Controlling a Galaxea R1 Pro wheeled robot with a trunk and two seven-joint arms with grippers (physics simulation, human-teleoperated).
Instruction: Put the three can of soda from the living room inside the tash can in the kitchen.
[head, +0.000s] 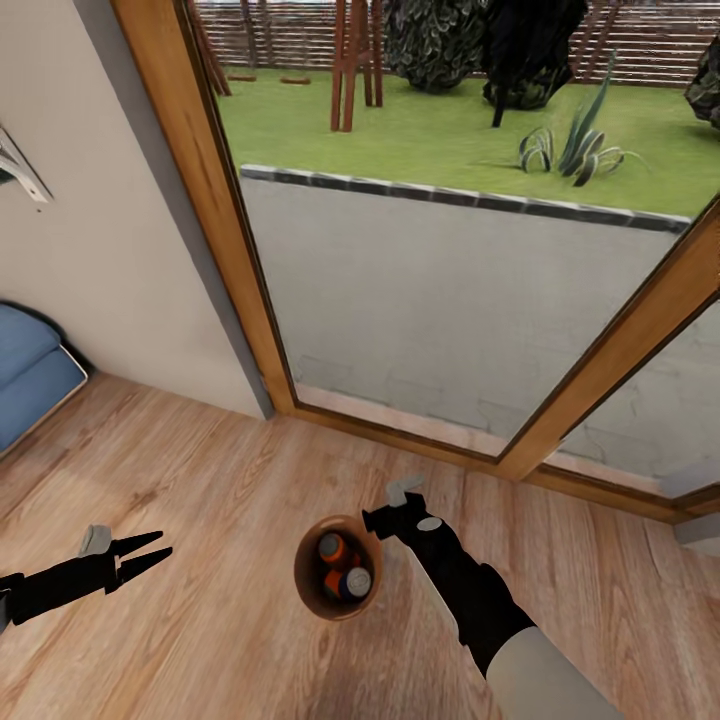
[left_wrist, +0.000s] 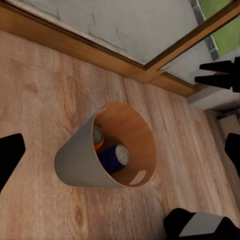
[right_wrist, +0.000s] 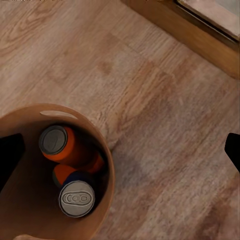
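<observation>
A light wood plank floor runs up to wood-framed glass doors with lawn and shrubs beyond; a blue sofa corner sits at nine o'clock in the head view. The small round tapered bin, pale grey outside and glossy brown inside, stands on the floor at about six o'clock in that view, with the right gripper open over its rim at the bin's two o'clock side; its fingers are spread wide, clear of the rim. Inside the bin lie an orange soda can with a silvery top, a second orange can partly covered, and a dark blue can. The left wrist view shows the bin tilted, its slot near the rim. The left gripper hovers at eight o'clock, well apart from the bin, its black fingers spread and holding nothing.
</observation>
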